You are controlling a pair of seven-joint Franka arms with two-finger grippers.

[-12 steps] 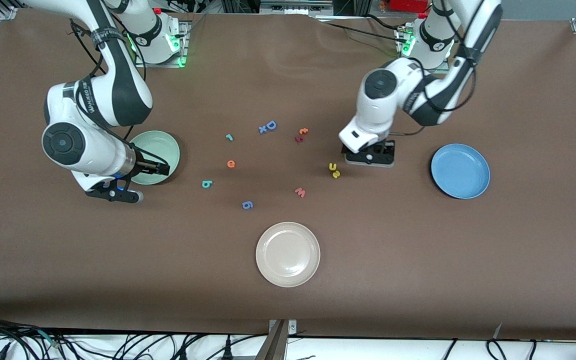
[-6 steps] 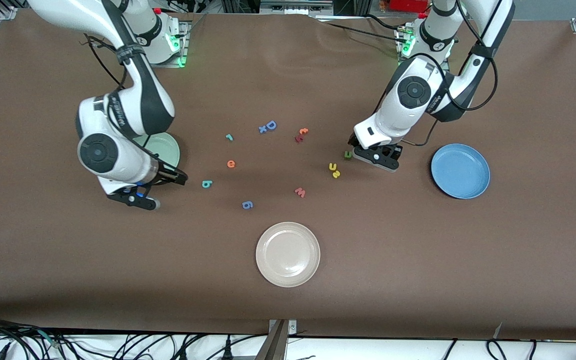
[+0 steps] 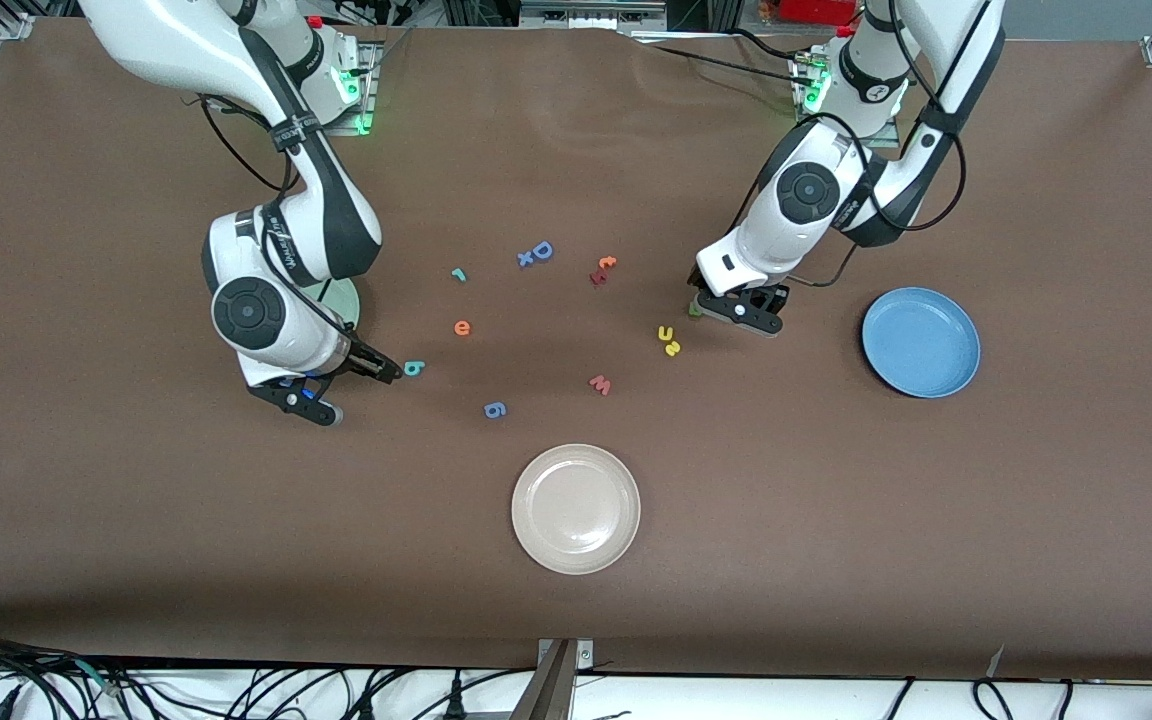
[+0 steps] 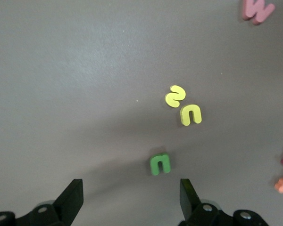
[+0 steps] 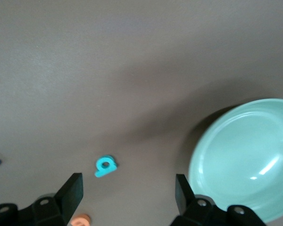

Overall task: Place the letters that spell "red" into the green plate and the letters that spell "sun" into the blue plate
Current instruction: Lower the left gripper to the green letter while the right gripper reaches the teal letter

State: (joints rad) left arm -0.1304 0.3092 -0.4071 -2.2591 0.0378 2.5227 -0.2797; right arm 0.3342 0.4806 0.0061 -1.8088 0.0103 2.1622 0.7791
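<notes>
While both arms hang low over the brown table, each two-finger gripper shows its jaws spread and empty. The left gripper (image 4: pixel 129 197) is over the small olive-green foam "n" (image 4: pixel 160 164), which lies on the table near the yellow "s" (image 4: pixel 175 95) and yellow "u" (image 4: pixel 191 114); a straight descent centred on it should do, the fingers straddling the letter (the yellow pair sits close, so keep clear). The right gripper (image 5: pixel 125 197) is over the table near the teal "d" (image 5: pixel 105 165), just beside the pale mint-green plate (image 5: pixel 245 155). The round blue plate (image 3: pixel 921 342) lies toward the left arm's end, with open tabletop between.
</notes>
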